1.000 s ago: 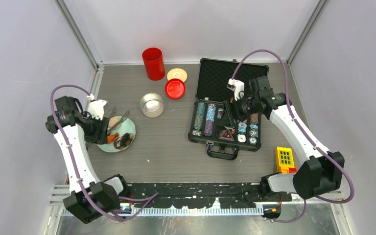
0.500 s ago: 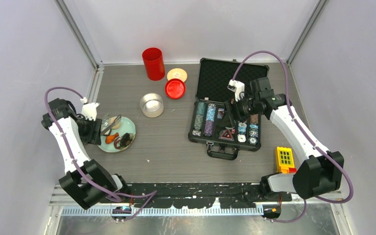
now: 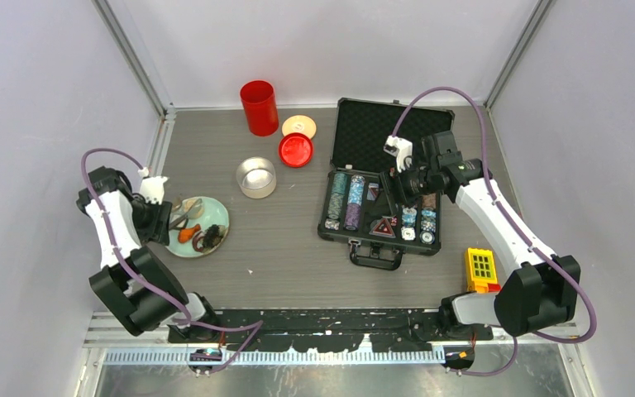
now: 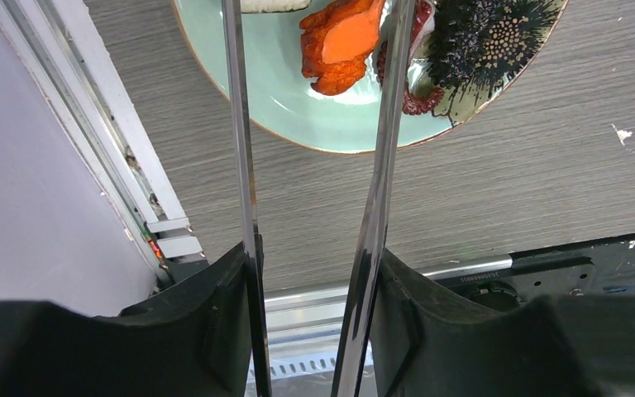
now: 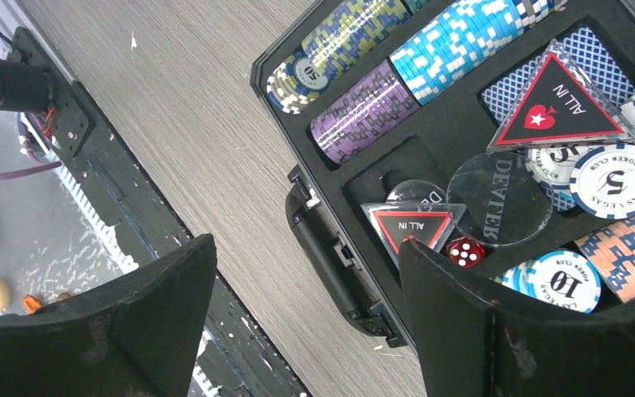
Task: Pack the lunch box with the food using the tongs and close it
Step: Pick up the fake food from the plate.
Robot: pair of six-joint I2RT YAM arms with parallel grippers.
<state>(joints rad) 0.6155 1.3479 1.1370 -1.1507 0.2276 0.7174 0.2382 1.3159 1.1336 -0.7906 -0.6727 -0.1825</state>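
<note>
My left gripper (image 3: 165, 220) (image 4: 312, 265) is shut on the tongs (image 3: 183, 212) (image 4: 238, 124), one finger pressing on each silver arm. The two arms stand apart and reach over the pale green plate (image 3: 222, 217) (image 4: 298, 116), either side of the orange piece of food (image 3: 187, 234) (image 4: 343, 45). Dark brown bits (image 3: 212, 238) (image 4: 488, 37) lie to its right and a beige lump (image 3: 192, 203) behind. The steel lunch box (image 3: 255, 177) stands open at mid-table, its cream-tan lid (image 3: 298, 126) farther back. My right gripper (image 3: 389, 192) (image 5: 306, 248) hangs open over the poker chip case.
The open black poker chip case (image 3: 384, 203) (image 5: 397, 165) fills the right middle, with a yellow block (image 3: 480, 269) near its front right. A red canister (image 3: 259, 107) and its red lid (image 3: 295, 150) stand behind the lunch box. The left wall rail runs close beside the plate.
My left arm has swung its elbow back and left, and the tongs have drawn back leftward over the plate, still held. The right arm has not moved.
</note>
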